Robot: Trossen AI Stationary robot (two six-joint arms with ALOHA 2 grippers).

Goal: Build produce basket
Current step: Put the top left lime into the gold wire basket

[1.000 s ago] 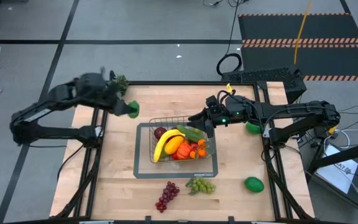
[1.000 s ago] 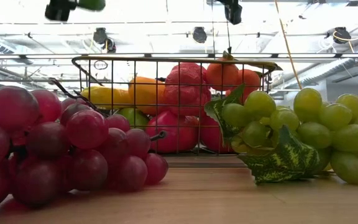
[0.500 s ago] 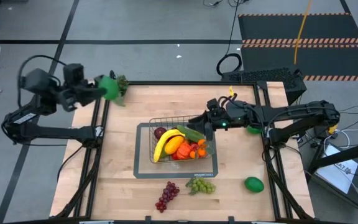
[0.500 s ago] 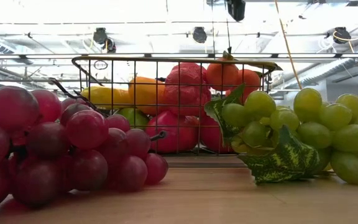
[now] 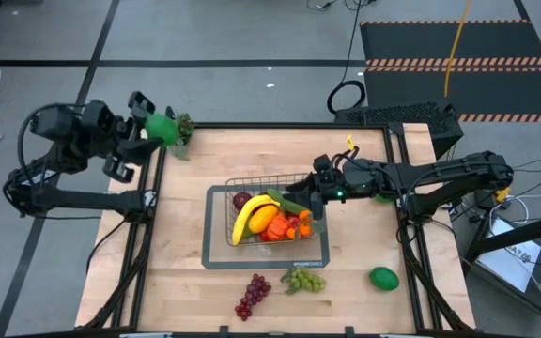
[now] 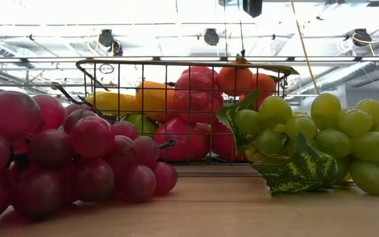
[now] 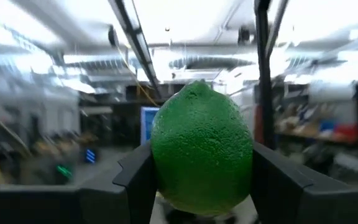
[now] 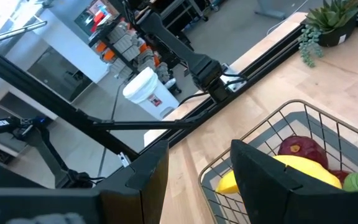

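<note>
My left gripper [image 5: 154,128] is raised over the table's far-left corner, shut on a green ball [image 5: 165,129] that fills the left wrist view [image 7: 201,149]. My right gripper [image 5: 316,195] hovers open over the far-right corner of the wire basket [image 5: 222,192], with nothing between its fingers [image 8: 194,180]. The basket holds a banana [image 5: 250,216], an orange fruit [image 5: 264,219], a red apple [image 5: 241,199] and other produce. On the near part of the table lie red grapes [image 5: 252,296] and green grapes [image 5: 305,279]. Another green ball [image 5: 383,278] rests near the right edge. My left gripper pinches the green ball at its widest part [image 7: 160,162] between the two fingers [image 7: 134,177], one on each side. The ball is lifted clear of the table and sits between the fingertips, its pointed end [image 7: 197,84] turned away from the wrist.
A small potted plant [image 5: 184,126] stands at the far-left corner, right beside the held ball. A green fruit [image 5: 381,194] lies partly under my right arm. In the low view the two grape bunches [image 6: 77,155] [image 6: 321,131] stand in front of the basket [image 6: 183,66].
My left gripper has carried the green ball from beside the basket's far-left corner toward the table's far-left corner, rising out of the low view, and has tipped up so that its wrist view looks into the room. The ball has stayed in the hold.
</note>
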